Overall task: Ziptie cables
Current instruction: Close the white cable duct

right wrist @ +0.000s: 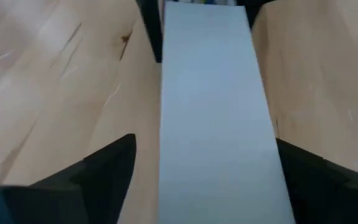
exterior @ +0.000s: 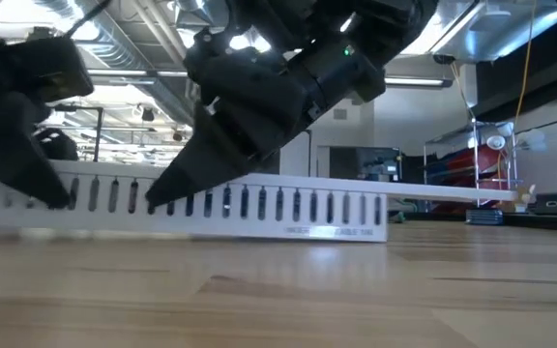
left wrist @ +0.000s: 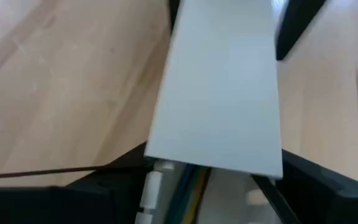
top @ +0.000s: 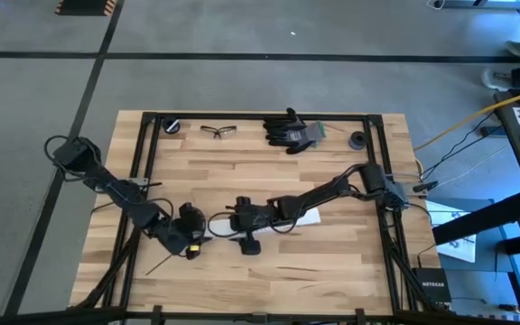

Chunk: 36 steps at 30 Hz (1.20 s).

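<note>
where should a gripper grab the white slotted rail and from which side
Grip the white slotted rail across its narrow width, coming straight down from above. It lies flat and long on the wooden table, with slotted side walls standing upright, so fingers can straddle it. The right gripper already stands open with a finger either side of its flat white top; the left gripper meets it from the other end.

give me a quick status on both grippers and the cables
Left gripper and right gripper both straddle the white rail, fingers apart. Cables barely visible under its lid. Nothing blocking.
</note>
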Each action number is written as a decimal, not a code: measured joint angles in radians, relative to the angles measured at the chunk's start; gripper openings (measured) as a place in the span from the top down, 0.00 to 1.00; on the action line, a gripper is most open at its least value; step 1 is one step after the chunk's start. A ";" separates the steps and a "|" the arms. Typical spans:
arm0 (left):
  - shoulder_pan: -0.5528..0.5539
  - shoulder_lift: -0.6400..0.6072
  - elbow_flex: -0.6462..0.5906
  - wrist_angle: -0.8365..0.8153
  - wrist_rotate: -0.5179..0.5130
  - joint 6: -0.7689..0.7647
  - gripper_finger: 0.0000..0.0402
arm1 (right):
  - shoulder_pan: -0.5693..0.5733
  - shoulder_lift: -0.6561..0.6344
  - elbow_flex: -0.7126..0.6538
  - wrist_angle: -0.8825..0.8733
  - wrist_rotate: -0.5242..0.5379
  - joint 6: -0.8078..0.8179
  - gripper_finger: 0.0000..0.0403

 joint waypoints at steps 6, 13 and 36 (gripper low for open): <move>0.049 0.000 0.021 0.005 0.084 0.055 0.27 | 0.001 -0.089 -0.001 -0.207 -0.008 -0.015 0.16; 0.060 -0.009 0.133 -0.156 0.098 0.138 0.25 | 0.001 -0.194 -0.002 -0.390 -0.002 -0.059 0.16; -0.045 -0.039 -0.004 0.032 -0.028 0.114 0.25 | 0.000 -0.209 -0.015 -0.342 0.008 -0.051 0.16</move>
